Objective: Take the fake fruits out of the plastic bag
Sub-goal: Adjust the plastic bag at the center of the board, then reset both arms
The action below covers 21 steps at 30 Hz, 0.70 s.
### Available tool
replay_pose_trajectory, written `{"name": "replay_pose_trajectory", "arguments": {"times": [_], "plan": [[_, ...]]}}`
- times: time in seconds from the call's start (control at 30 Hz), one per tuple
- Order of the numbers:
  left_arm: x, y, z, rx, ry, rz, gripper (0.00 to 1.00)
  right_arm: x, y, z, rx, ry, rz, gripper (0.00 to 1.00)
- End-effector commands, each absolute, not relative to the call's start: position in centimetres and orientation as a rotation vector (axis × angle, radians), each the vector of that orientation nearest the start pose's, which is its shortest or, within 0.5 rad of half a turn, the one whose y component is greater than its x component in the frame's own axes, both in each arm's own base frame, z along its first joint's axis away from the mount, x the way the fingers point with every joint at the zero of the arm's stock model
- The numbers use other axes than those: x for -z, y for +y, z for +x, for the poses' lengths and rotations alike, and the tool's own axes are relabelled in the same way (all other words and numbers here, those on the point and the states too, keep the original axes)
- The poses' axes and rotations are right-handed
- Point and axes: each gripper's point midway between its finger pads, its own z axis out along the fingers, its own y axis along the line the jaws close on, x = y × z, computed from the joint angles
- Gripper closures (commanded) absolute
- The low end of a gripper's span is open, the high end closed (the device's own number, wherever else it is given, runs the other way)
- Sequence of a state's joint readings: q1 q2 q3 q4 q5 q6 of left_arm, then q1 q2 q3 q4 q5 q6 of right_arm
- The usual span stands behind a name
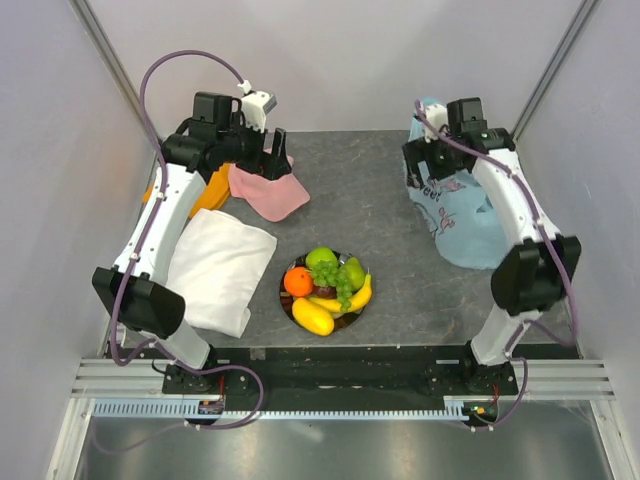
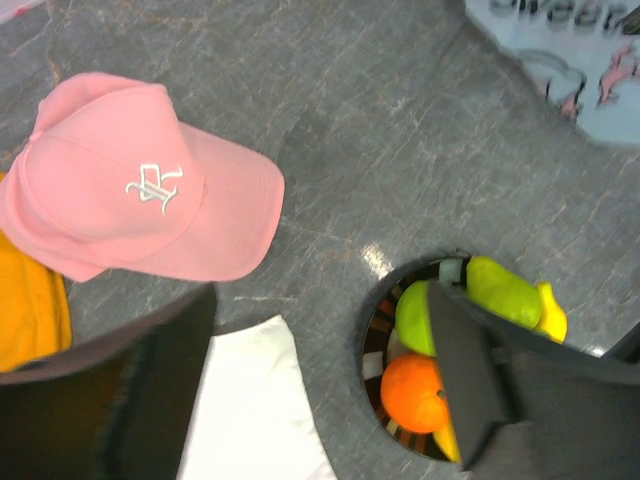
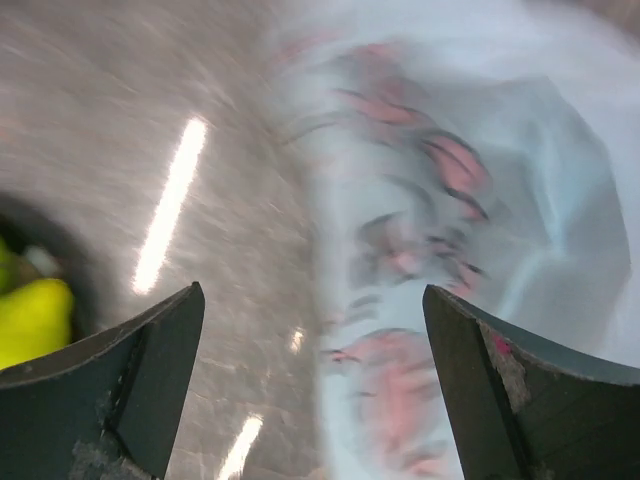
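Observation:
The fake fruits lie piled on a dark plate at the table's middle: orange, green apple, pear, grapes, banana, yellow mango. The light-blue plastic bag with pink prints is at the right, its back end raised. My right gripper is open and empty above the bag's far left edge; the bag shows blurred under it. My left gripper is open and empty above the pink cap; its view shows the apple and orange.
A pink cap lies at the back left, partly on an orange cloth. A folded white cloth lies left of the plate. Grey walls close in both sides and the back.

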<state>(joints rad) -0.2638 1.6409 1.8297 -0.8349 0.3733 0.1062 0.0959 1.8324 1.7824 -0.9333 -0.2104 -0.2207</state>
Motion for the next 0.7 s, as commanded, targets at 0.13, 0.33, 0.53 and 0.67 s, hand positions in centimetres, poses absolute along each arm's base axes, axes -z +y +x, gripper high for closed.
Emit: {"name": "replay_pose_trajectory", "arguments": {"times": [0.13,0.33,0.53,0.67], "plan": [[-30.0,-14.7,36.1,0.425,2.124,0.639,0.01,-32.0,14.1,35.1,-0.224,1.856,-0.429,0.02],[-26.9,-14.2,33.9,0.443,2.206,0.655,0.01,-24.8,13.3,33.6,-0.209,2.043,-0.320,0.02],[-26.5,-13.5,33.5,0.409,2.229,0.634,0.01,-24.6,14.4,33.2,-0.268,2.041,-0.386,0.02],[-26.4,-11.9,34.6,0.296,2.245,0.557,0.01,-24.5,15.2,33.4,-0.306,2.047,-0.404,0.02]]}}
